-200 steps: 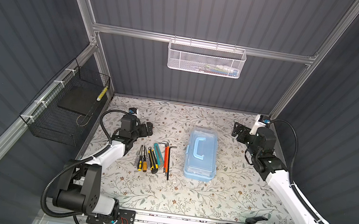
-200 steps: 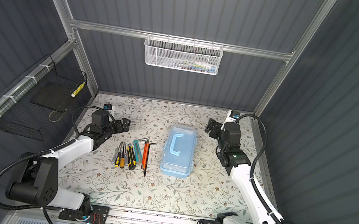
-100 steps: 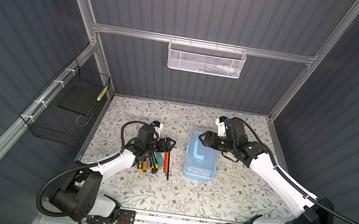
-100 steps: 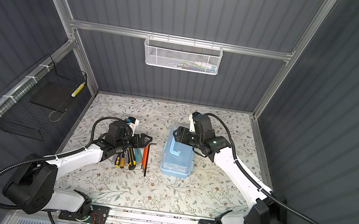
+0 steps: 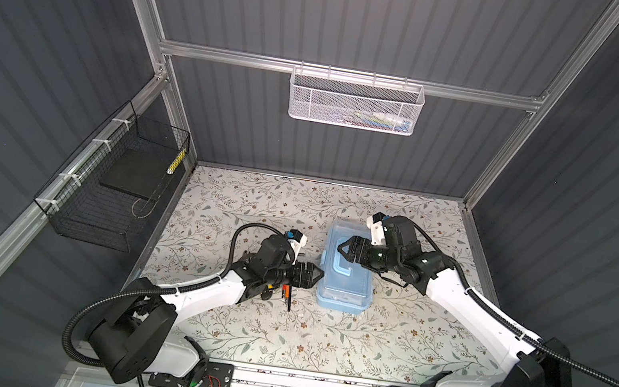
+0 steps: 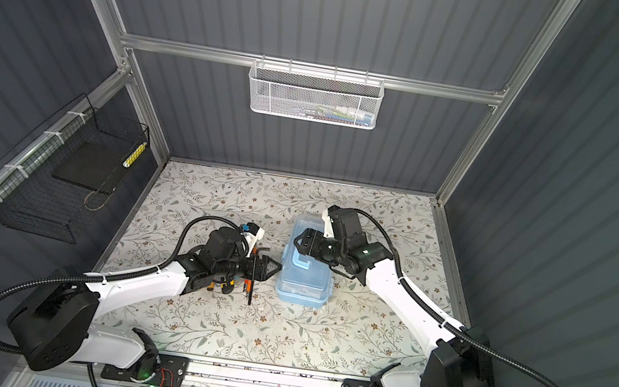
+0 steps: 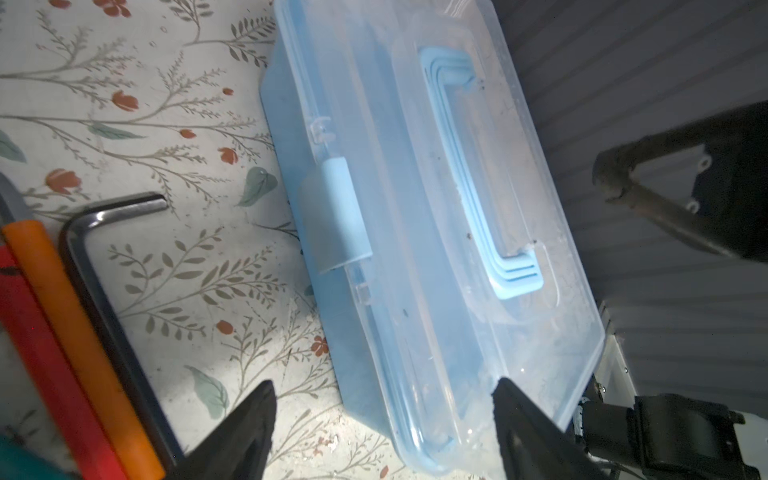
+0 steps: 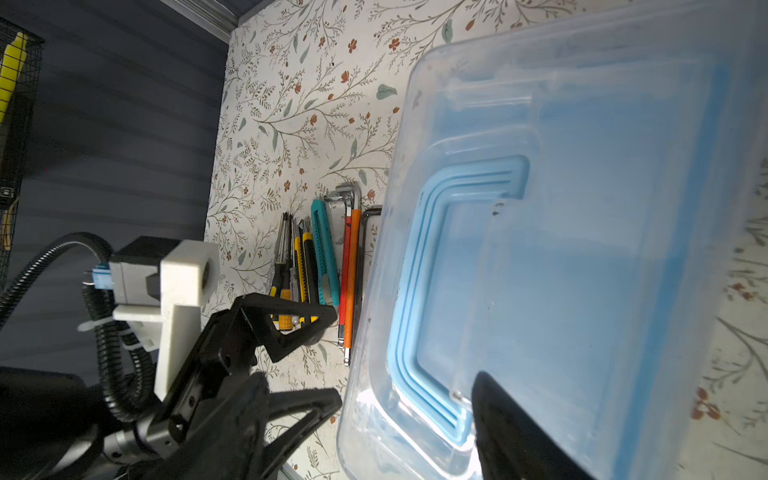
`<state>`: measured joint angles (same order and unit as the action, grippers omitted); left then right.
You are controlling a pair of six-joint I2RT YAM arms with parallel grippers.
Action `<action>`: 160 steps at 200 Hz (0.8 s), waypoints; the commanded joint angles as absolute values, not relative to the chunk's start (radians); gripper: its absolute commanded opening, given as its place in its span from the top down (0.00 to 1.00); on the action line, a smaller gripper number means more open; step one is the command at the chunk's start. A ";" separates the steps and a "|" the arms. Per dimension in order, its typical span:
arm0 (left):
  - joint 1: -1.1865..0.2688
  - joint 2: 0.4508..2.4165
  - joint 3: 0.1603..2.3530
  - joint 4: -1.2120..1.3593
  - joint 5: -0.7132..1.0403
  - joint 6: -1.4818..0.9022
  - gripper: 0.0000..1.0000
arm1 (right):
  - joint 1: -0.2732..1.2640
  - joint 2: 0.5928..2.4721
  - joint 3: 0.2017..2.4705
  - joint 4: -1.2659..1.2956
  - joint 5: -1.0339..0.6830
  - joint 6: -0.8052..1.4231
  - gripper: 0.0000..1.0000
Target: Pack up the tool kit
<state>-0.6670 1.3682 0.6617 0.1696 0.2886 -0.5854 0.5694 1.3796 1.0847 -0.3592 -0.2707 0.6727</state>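
Hovering with jaws apart, our left claw (image 5: 316,276) sits just left of the light-blue box (image 5: 342,294), which stands mid-desk (image 5: 381,340) with its lid on. Our right claw (image 5: 342,248), also apart and empty, hangs over that lid. We judge packing unstarted: screwdrivers (image 8: 286,266), knives (image 8: 322,249) and hex keys (image 8: 354,266) lie outside, left of the box.

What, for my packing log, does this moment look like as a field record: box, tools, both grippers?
box: light-blue, on the floral table, clear lid on
tools: in a row beside the box, none held
left gripper: open, at the box's tool-side edge
right gripper: open, over the lid near the handle
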 commanded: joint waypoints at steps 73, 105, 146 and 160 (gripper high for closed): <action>-0.692 1.391 0.635 0.174 0.226 -0.587 0.16 | 0.574 1.480 1.084 -0.306 -0.325 0.677 0.25; -0.692 1.427 0.655 0.191 0.205 -0.570 0.16 | 0.573 1.519 1.098 -0.309 -0.371 0.683 0.31; -0.692 1.482 0.689 0.216 0.202 -0.555 0.16 | 0.573 1.558 1.130 -0.355 -0.371 0.689 0.37; -0.691 1.494 0.698 0.220 0.201 -0.550 0.16 | 0.573 1.571 1.142 -0.370 -0.373 0.690 0.37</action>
